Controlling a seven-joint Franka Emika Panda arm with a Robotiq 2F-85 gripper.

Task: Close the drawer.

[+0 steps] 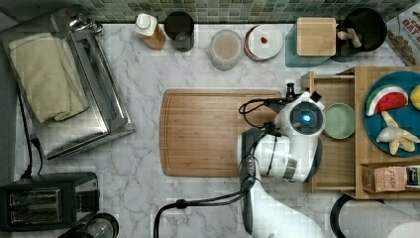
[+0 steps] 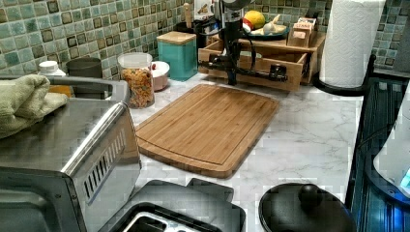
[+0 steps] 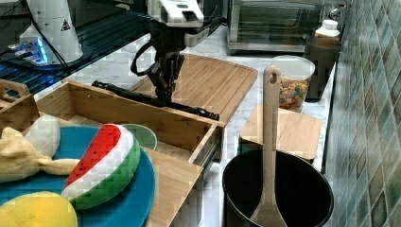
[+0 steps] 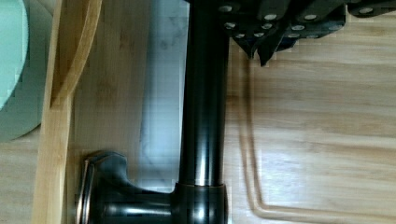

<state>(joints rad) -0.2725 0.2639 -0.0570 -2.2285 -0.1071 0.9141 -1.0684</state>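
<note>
drawer [image 3: 142, 118] is pulled out with a green bowl [image 3: 144, 135] inside, tool [image 3: 165, 90] down at its black bar handle [image 3: 156, 100], can't tell whether it's pinching

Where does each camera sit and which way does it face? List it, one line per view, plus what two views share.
Top view: overhead, facing straight down on the cutting board and open drawer; the arm shows.
Left view: low beside the toaster oven, facing across the board to the drawer's handle; the arm shows.
Right view: beside the fruit plate, facing back over the drawer; the gripper is at the handle.
Wrist view: on the arm, facing down at the handle.
Shared: top and right views both show the green bowl in the drawer.
</note>
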